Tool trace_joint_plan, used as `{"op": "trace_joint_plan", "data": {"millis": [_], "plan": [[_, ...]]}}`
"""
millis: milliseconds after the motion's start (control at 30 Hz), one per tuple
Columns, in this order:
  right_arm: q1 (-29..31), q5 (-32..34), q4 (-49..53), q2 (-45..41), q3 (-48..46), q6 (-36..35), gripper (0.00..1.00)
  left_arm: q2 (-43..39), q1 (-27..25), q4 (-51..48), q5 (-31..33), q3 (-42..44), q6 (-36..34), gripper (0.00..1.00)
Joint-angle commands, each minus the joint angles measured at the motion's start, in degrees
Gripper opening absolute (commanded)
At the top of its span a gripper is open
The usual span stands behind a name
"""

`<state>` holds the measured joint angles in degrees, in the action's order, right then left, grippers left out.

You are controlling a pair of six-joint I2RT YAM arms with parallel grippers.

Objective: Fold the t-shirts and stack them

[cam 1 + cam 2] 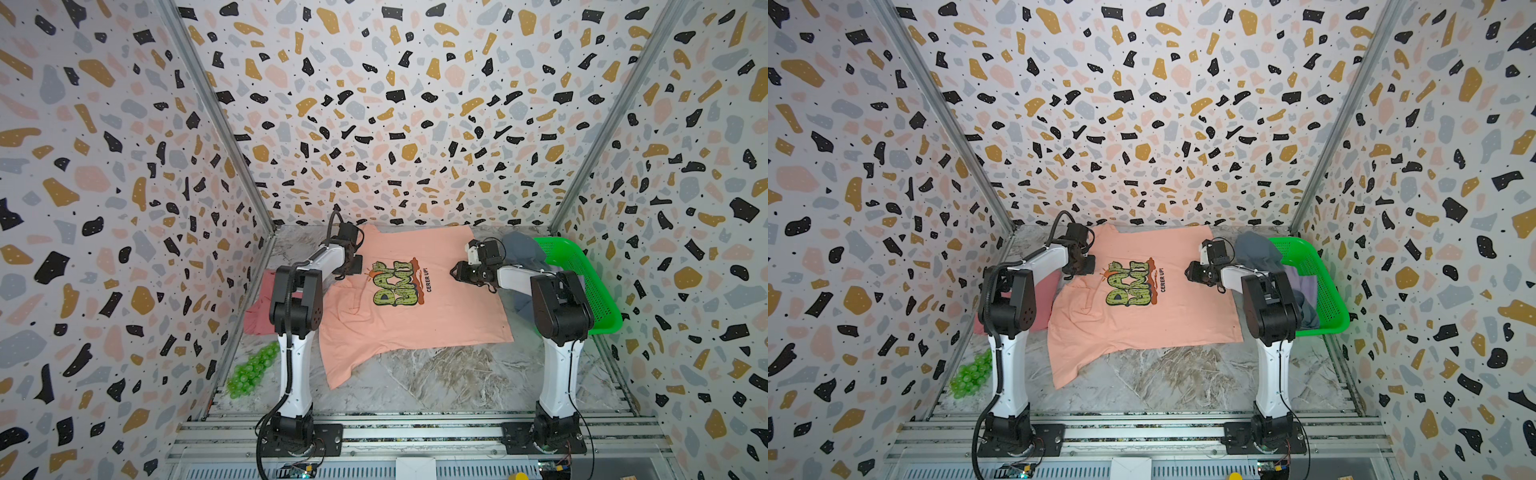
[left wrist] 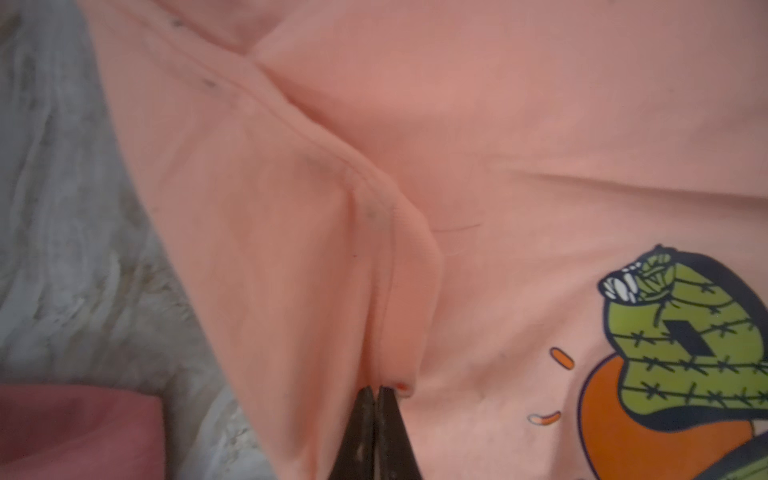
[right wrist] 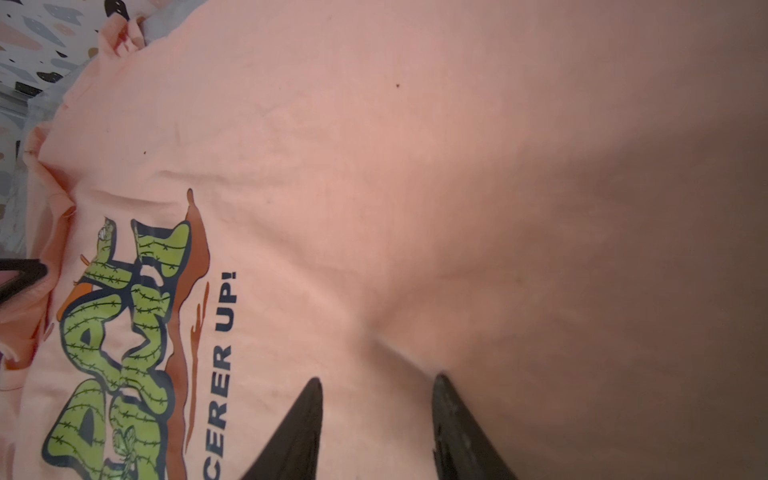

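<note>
A peach t-shirt (image 1: 415,324) (image 1: 1142,328) with a green cactus print and "CERER UP!" lies spread face up across the middle of the table. My left gripper (image 1: 353,266) (image 1: 1086,266) is at its left side beside the print. In the left wrist view the jaws (image 2: 377,388) are shut on a raised fold of the peach cloth (image 2: 395,249). My right gripper (image 1: 454,272) (image 1: 1188,272) (image 3: 378,380) is open, its tips resting on the shirt (image 3: 415,166) to the right of the text. A rose-red t-shirt (image 1: 259,316) (image 2: 62,428) lies at the left wall.
A bright green basket (image 1: 582,270) (image 1: 1316,270) stands at the right wall, with a blue-grey t-shirt (image 1: 523,249) (image 1: 1256,249) and lavender cloth (image 1: 1304,282) spilling from it. A cluster of green balls (image 1: 253,370) (image 1: 971,376) sits front left. Patterned walls enclose the table.
</note>
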<state>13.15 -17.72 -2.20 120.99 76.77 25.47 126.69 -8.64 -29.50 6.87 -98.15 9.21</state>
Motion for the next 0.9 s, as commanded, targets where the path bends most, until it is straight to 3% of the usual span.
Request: {"op": "trace_joint_plan", "data": {"millis": [0, 133, 233, 300, 367, 467, 700, 867], "plan": [[-1.6, 6.0, 8.3, -0.7, -4.3, 2.7, 0.42, -8.2, 4.7, 3.2, -0.4, 3.8, 4.4, 0.0], [-2.4, 6.4, 7.6, -3.4, -7.5, 3.7, 0.41, -12.5, 9.7, 4.6, -1.1, 8.8, 8.1, 0.0], [-2.7, 5.9, 7.0, -5.2, -8.9, 3.9, 0.41, -13.4, 12.7, 4.2, -0.1, 11.5, 12.2, 0.11], [-2.5, 3.8, 5.1, -6.6, -9.6, 3.3, 0.43, -14.2, 12.8, 5.1, -0.2, 12.2, 13.2, 0.32], [-2.0, 3.2, 3.6, -8.0, -9.4, 2.6, 0.44, -15.5, 12.2, 7.2, -1.7, 12.3, 14.0, 0.44], [-1.2, 2.9, 2.8, -9.4, -7.4, 1.5, 0.45, -16.5, 10.3, 9.7, -3.9, 10.0, 14.4, 0.54], [0.0, 3.8, 2.9, -7.3, 0.0, 0.6, 0.49, -4.1, 1.2, 5.9, -11.9, -7.8, 13.3, 0.58], [-0.1, 4.6, 5.4, -2.4, 4.5, 1.0, 0.48, 6.1, -0.2, 5.0, -13.0, -17.5, 16.9, 0.58]]}}
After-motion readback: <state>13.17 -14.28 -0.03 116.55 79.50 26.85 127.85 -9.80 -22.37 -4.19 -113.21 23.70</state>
